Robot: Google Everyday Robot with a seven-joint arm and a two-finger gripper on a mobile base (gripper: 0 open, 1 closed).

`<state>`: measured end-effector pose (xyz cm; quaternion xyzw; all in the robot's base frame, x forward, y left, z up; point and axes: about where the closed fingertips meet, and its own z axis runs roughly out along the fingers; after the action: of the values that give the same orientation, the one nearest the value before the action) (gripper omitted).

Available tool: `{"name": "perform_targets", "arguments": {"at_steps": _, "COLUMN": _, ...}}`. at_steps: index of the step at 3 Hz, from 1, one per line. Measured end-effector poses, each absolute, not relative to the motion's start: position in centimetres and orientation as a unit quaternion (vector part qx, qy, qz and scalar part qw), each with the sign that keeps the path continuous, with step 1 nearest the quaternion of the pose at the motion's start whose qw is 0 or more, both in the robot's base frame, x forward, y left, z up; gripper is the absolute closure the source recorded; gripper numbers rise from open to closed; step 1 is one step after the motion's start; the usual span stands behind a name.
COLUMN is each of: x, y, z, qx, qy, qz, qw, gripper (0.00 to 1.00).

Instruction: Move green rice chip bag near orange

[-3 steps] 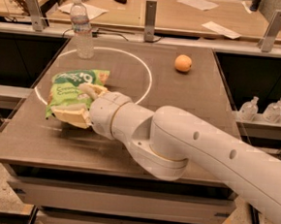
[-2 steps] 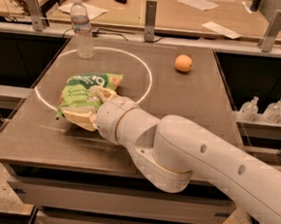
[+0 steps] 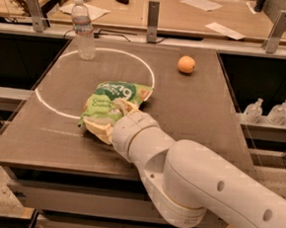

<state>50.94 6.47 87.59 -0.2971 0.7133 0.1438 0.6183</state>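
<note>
The green rice chip bag (image 3: 113,98) is crinkly bright green with white lettering and lies near the middle of the brown table (image 3: 202,120), at the right part of a white circle marking. My gripper (image 3: 112,118) is at the bag's near edge and is shut on it; my thick white arm reaches in from the lower right and hides the bag's near right side. The orange (image 3: 186,64) sits at the far right of the table, apart from the bag, up and to the right of it.
A clear water bottle (image 3: 84,29) stands at the far left of the table on the white circle (image 3: 49,106). Two small bottles (image 3: 253,111) stand on a ledge off the right edge. A wooden counter with papers lies behind.
My gripper has moved to the right with the green bag in it, from the left part of the circle toward the table's middle. The orange and water bottle have not moved.
</note>
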Motion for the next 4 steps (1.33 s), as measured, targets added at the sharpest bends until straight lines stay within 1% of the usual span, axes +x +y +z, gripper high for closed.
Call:
{"name": "perform_targets", "arguments": {"at_steps": 2, "x": 49.5, "y": -1.1, "z": 87.9, "qx": -0.212, "qy": 0.750, "qz": 0.038, "qw": 0.625, "gripper": 1.00}}
{"name": "perform_targets", "arguments": {"at_steps": 3, "x": 49.5, "y": -2.5, "z": 88.0, "qx": -0.199, "qy": 0.754, "qz": 0.025, "qw": 0.626, "gripper": 1.00}}
{"name": "perform_targets", "arguments": {"at_steps": 4, "x": 49.5, "y": -2.5, "z": 88.0, "qx": -0.199, "qy": 0.754, "qz": 0.025, "qw": 0.626, "gripper": 1.00}}
